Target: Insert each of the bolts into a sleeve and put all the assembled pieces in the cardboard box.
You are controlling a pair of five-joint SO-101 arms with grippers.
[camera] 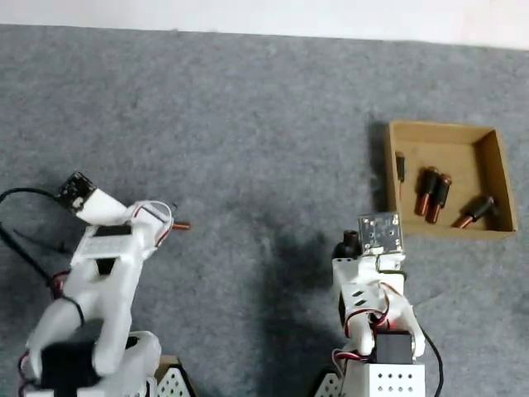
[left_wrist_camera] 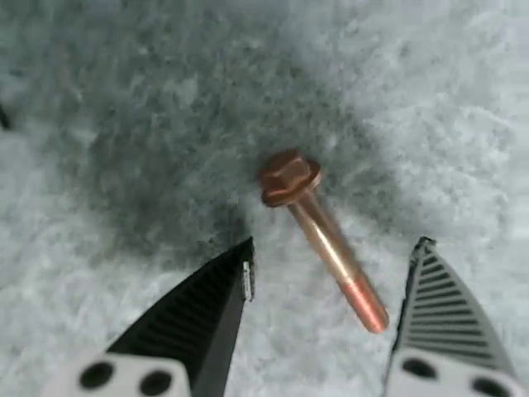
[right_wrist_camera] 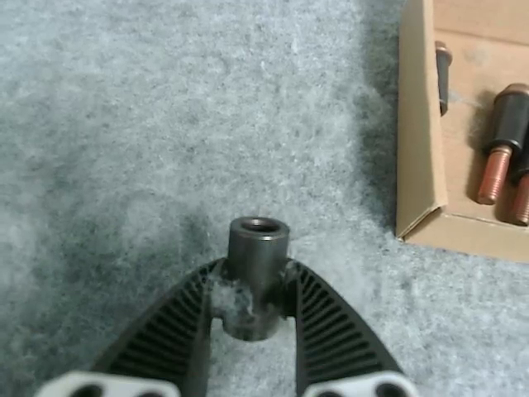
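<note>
A copper bolt (left_wrist_camera: pixel 321 236) lies flat on the grey carpet, its hex head pointing away from my left gripper (left_wrist_camera: pixel 331 269), which hovers open around its threaded end. From above, the bolt's tip (camera: pixel 181 225) pokes out beside the left arm (camera: pixel 107 265). My right gripper (right_wrist_camera: pixel 252 285) is shut on a dark sleeve (right_wrist_camera: pixel 256 265), held upright with its bore facing up; the sleeve (camera: pixel 350 242) shows at the right arm's tip. The cardboard box (camera: pixel 388 178) at the right holds several assembled pieces (camera: pixel 431 194).
Grey carpet covers the whole table. The box's near corner (right_wrist_camera: pixel 417 219) stands close beside the right gripper. A wide stretch of open carpet lies between the two arms. A pale wall strip runs along the far edge.
</note>
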